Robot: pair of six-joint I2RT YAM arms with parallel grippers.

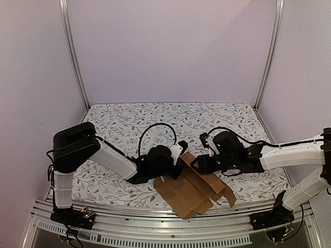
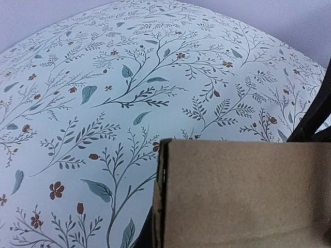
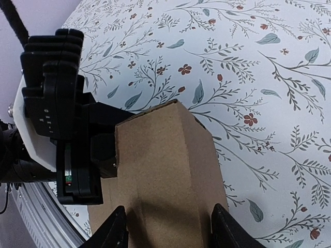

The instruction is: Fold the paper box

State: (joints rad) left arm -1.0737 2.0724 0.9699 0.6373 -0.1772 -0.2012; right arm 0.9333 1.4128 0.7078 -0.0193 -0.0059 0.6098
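The paper box (image 1: 191,194) is a brown creased cardboard sheet lying partly folded near the table's front edge. One panel stands raised between the two grippers. My left gripper (image 1: 178,164) grips that panel's left edge. In the left wrist view the cardboard (image 2: 243,196) covers the jaws, and only a dark finger (image 2: 142,238) shows beside it. My right gripper (image 3: 168,219) is open, with its fingers (image 3: 115,227) set wide apart over the folded panel (image 3: 165,165). The left gripper (image 3: 101,155) meets the panel's left edge in that view.
A floral cloth (image 1: 155,124) covers the table. An aluminium rail (image 1: 155,227) runs along the near edge, which the cardboard's corner reaches. Frame posts (image 1: 75,57) and plain walls enclose the back and sides. A black cable (image 1: 155,129) loops over the left wrist.
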